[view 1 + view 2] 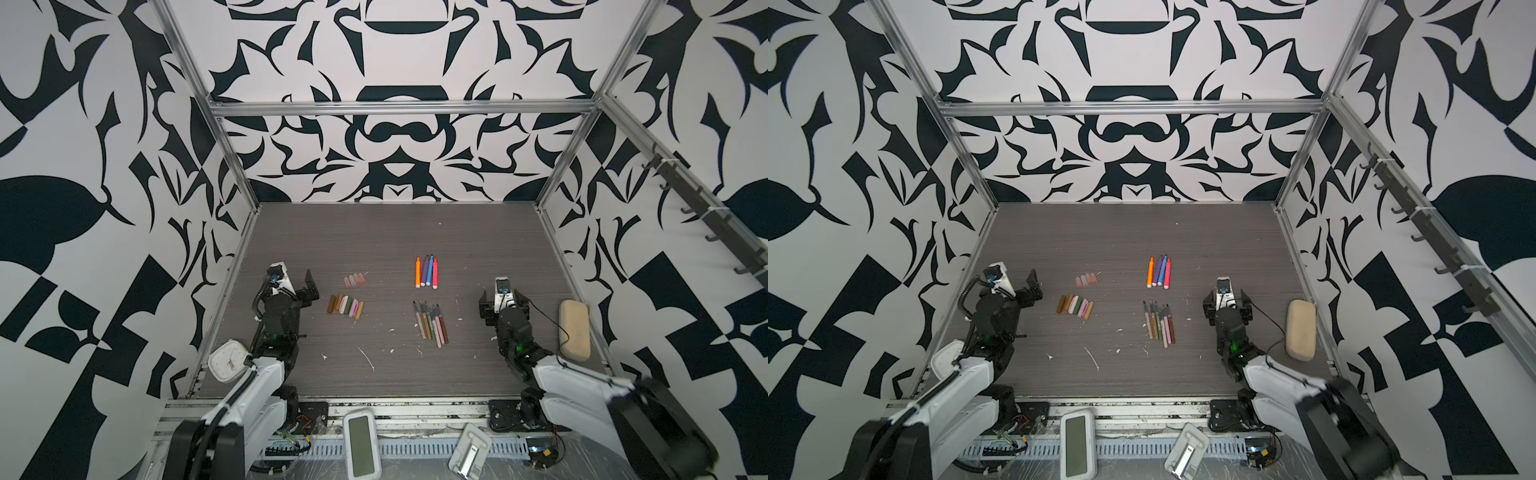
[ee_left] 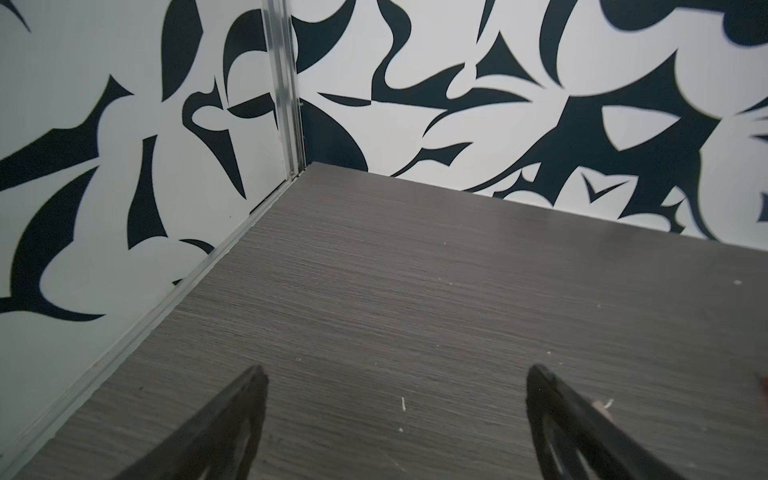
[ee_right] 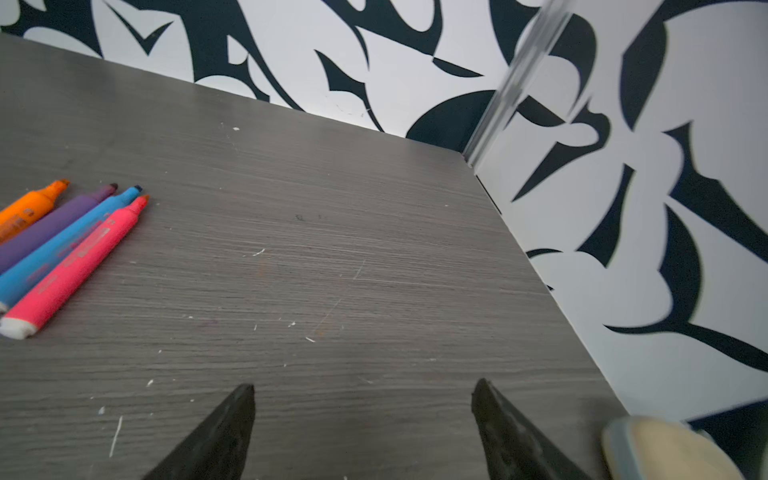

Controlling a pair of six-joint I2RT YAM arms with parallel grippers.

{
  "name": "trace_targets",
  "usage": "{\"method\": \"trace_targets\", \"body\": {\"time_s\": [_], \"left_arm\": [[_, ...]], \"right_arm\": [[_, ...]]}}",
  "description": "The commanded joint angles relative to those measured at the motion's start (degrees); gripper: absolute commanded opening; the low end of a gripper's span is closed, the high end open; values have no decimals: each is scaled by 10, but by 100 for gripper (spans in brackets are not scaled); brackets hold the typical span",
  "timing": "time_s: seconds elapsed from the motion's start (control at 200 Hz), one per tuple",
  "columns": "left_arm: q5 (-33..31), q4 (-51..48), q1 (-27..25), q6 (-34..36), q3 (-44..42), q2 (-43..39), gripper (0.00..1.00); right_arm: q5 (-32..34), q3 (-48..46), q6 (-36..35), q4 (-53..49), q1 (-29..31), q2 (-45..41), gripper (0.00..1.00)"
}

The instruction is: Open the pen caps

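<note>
The worktop [image 1: 374,232] is dark grey wood grain and fills the lower middle of both top views.

The pen caps lie left of centre in two groups:
- four see-through pinkish caps [image 1: 354,280] [image 1: 1086,281] lie side by side;
- just below them in the frame is a row of coloured caps [image 1: 346,307] [image 1: 1075,307] in brown, tan, green, pink and white.

The pens lie right of centre, well apart from the caps:
- four bright pens [image 1: 426,272] [image 1: 1158,272] in orange, purple, blue and pink-red lie close together, and their bare tips show at the left edge of the right wrist view [image 3: 62,249];
- below them in the frame is a bundle of muted pens [image 1: 431,322] [image 1: 1159,323], with dark tips pointing toward the top of the frame.

The left arm [image 1: 278,316] stands just left of the caps. The left jaws are spread wide above bare worktop, with nothing between them. The right arm [image 1: 513,328] stands right of the muted pens. The right jaws are also spread and empty.

A beige case [image 1: 574,329] [image 1: 1300,329] lies at the right edge of the worktop, beside the right arm. Small white flecks [image 1: 365,357] dot the lower part of the worktop.
</note>
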Motion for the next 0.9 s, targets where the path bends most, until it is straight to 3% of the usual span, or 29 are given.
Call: {"method": "trace_targets", "body": {"time_s": [0.0, 0.06, 0.155, 0.24, 0.295, 0.405, 0.42, 0.46, 0.585, 0.695, 0.755, 0.83, 0.895], "left_arm": [[-19, 158, 1, 75, -23, 80, 99], [-32, 218, 4, 88, -36, 132, 99], [-7, 344, 16, 69, -50, 241, 100], [7, 426, 32, 64, -37, 356, 99], [-2, 404, 33, 87, 9, 385, 99], [53, 233, 49, 68, 45, 320, 99], [61, 215, 53, 68, 53, 320, 99], [72, 195, 65, 62, 73, 329, 99], [116, 103, 111, 16, 116, 325, 99], [125, 131, 117, 15, 110, 332, 99], [127, 115, 117, 12, 113, 327, 99], [127, 122, 117, 12, 111, 328, 100], [125, 132, 115, 13, 106, 328, 99]], "right_arm": [[10, -5, -76, 338, -2, 157, 87], [6, 21, -75, 338, -17, 208, 88], [-74, 38, -25, 335, -86, 263, 88], [-61, 54, -19, 318, -94, 266, 90], [-73, 60, -23, 292, -95, 258, 88], [-73, 64, -22, 277, -95, 253, 79], [-73, 63, -22, 278, -95, 254, 80], [-74, 64, -24, 281, -95, 255, 98], [-71, 80, -18, 246, -96, 248, 99], [-77, 106, -2, 187, -110, 239, 99], [-78, 141, 26, 106, -132, 230, 99], [-167, 164, 64, 30, -186, 216, 100], [-182, 162, 56, 40, -189, 220, 99]]}}
